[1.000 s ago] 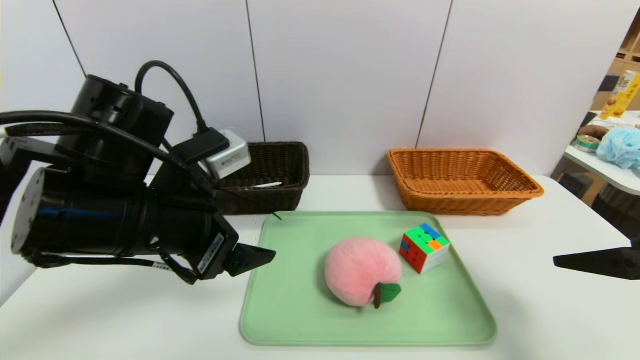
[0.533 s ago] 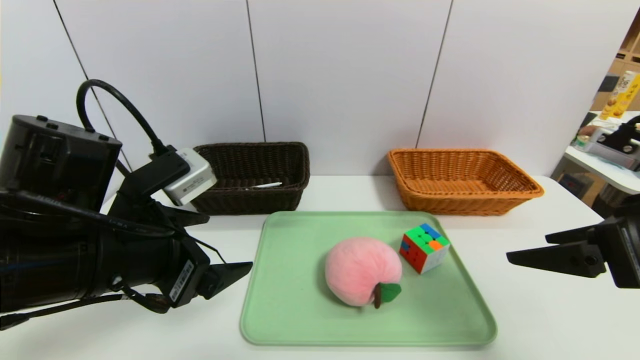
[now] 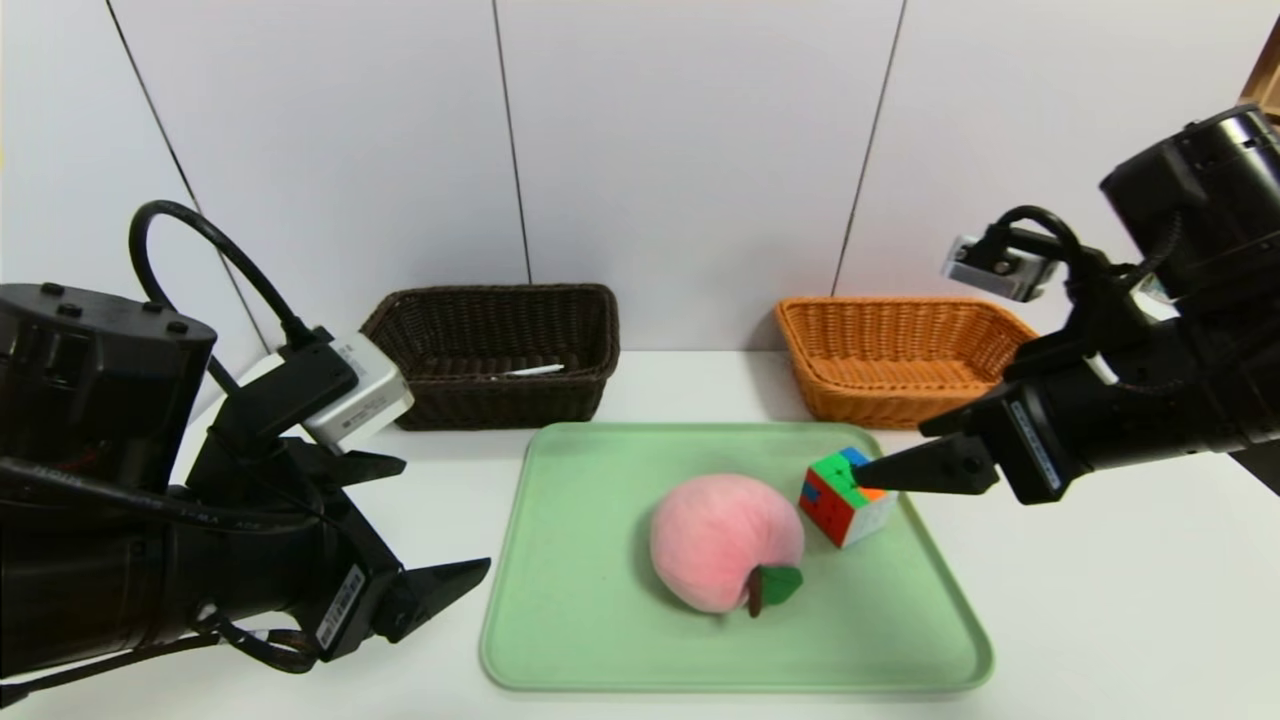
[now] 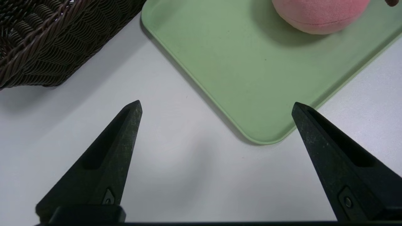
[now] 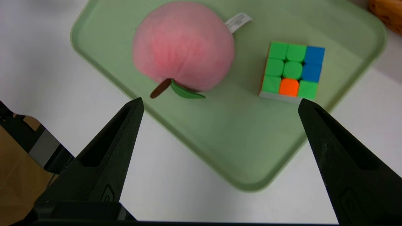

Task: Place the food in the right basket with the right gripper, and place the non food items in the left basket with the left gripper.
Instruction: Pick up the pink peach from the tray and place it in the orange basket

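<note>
White tabletop (image 3: 1120, 580): 1 tray (image 3: 600, 640), 2 grippers, L (image 3: 447, 520) & R (image 3: 895, 450), both wide open, seemingly empty.

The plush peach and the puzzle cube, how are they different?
The plush peach is round; the cube is boxy. The peach is pink with a brown stem and green leaf, while the cube has coloured squares. The peach is also larger than the cube. Both sit on the green tray.

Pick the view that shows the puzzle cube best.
Right wrist view: the puzzle cube's whole top face shows. In the head view the right gripper covers part of its top, though red and white sides show. The left wrist view doesn't show it.
</note>
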{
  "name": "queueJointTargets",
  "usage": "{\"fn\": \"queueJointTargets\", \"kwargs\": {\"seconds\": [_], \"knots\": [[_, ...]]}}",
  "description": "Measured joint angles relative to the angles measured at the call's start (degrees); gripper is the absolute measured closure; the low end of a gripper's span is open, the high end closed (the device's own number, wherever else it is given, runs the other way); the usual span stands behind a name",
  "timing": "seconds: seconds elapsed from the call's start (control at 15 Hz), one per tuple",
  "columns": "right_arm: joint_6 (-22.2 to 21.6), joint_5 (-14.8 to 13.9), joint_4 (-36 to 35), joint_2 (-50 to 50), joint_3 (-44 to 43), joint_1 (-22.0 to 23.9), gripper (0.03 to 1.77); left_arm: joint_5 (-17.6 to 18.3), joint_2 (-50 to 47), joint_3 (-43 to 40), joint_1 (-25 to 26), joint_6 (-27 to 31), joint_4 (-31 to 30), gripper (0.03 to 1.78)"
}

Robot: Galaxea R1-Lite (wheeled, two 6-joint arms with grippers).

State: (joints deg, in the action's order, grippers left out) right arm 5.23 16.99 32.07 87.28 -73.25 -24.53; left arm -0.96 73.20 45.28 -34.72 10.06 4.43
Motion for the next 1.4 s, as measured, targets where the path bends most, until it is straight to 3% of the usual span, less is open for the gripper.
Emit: {"fn": "queueJointTargets", "kwargs": {"seconds": [0.73,1.2,1.4], "knots": [[0.02,-0.35,-3.11,19.47,-11.19,-8.66,0.1,-0.33,0.11,-0.24,2.32,-1.74,0.04,0.12],[0.35,-4.53,-3.05,25.11,-10.87,-10.69,0.1,-0.33,1.82,-0.18,2.72,-1.9,-0.05,0.12],[0.37,-5.01,-3.17,26.0,-9.44,-12.21,0.1,-0.35,2.21,-0.21,2.74,-1.94,-0.07,0.12]]}}
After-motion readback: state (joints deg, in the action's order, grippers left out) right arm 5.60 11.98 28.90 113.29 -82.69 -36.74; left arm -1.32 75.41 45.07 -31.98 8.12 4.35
